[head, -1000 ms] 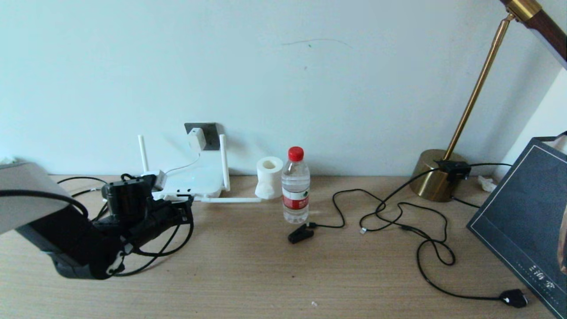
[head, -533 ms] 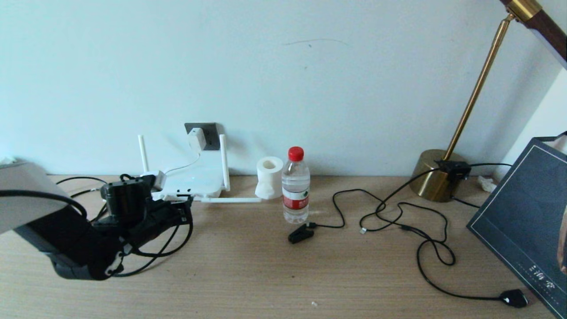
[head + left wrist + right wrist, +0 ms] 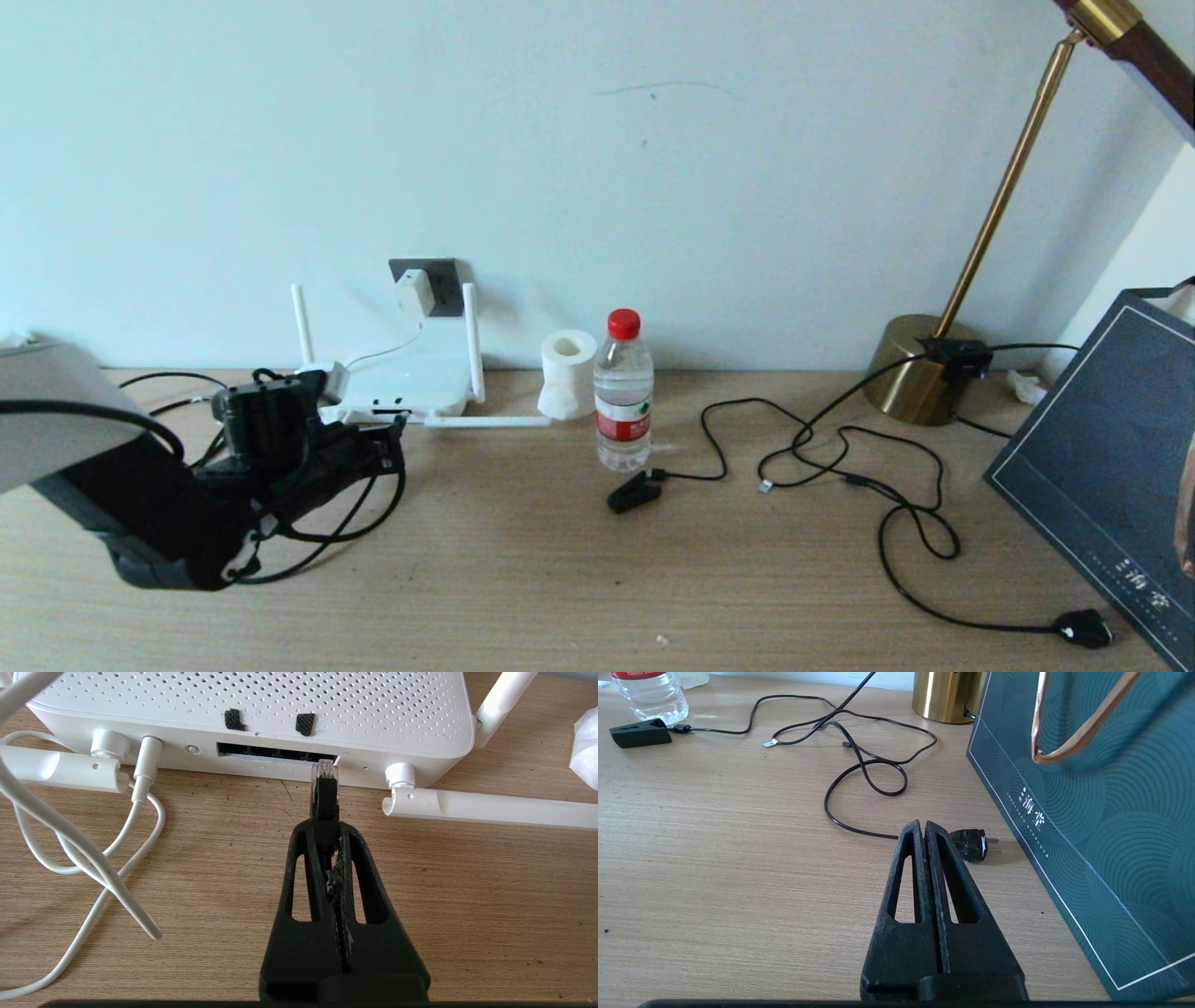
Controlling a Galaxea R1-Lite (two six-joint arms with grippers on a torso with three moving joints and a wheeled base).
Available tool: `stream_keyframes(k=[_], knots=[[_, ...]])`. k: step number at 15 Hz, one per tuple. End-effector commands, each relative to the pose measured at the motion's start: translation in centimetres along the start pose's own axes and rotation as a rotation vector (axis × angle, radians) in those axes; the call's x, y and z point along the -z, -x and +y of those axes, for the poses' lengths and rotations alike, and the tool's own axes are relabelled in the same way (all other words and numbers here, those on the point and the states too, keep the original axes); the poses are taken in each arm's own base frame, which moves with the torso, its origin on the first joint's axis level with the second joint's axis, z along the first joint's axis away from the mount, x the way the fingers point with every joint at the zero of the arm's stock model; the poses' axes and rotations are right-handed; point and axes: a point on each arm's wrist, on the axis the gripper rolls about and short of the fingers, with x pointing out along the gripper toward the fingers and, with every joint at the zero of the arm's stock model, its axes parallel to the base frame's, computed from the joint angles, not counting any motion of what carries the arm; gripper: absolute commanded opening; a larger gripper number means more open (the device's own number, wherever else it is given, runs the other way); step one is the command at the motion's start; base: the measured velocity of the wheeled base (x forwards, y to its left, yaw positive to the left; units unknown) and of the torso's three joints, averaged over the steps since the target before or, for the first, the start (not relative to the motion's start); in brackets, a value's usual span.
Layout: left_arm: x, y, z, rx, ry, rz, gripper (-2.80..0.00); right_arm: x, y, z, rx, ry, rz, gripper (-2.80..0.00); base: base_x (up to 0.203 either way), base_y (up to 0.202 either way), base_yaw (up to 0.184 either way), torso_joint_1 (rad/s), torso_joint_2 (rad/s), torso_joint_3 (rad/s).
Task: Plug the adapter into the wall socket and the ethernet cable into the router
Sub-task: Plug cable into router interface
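Note:
The white adapter [image 3: 414, 291] sits in the dark grey wall socket [image 3: 447, 277], and its thin white cord hangs down behind the router [image 3: 415, 381]. My left gripper [image 3: 325, 829] is shut on the black boot of the ethernet cable [image 3: 325, 797]. The cable's clear plug tip stands right at the right end of the dark port row [image 3: 271, 754] on the router's front edge [image 3: 261, 714]; I cannot tell whether it touches. In the head view that gripper [image 3: 394, 437] is low over the table in front of the router. My right gripper [image 3: 923, 828] hovers shut and empty over the table's right side.
White cord [image 3: 93, 858] loops on the table beside the left gripper. A water bottle [image 3: 624, 392] and tissue roll [image 3: 567, 373] stand right of the router. Black cords [image 3: 840, 457], a clip plug [image 3: 633, 492], a mains plug [image 3: 971, 844], a brass lamp base [image 3: 920, 369] and a dark bag [image 3: 1111, 467] fill the right.
The left arm has edged very slightly to the left with the ethernet cable still in its grip. Nothing else has moved.

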Motion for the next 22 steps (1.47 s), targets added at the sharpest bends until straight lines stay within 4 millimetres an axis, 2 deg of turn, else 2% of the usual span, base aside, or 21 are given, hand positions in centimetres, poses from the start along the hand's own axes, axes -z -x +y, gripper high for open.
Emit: stream_keyframes(k=[1, 22], knots=[[0.12, -0.13, 0.02, 0.001, 0.001, 0.000, -2.80, 0.00, 0.00, 0.00, -0.001, 0.001, -0.001, -2.80, 0.000, 0.000, 0.000, 0.000, 0.00, 0.000], [-0.01, -0.22, 0.12, -0.001, 0.002, -0.006, -2.80, 0.00, 0.00, 0.00, -0.002, 0.001, -0.001, -2.80, 0.000, 0.000, 0.000, 0.000, 0.00, 0.000]])
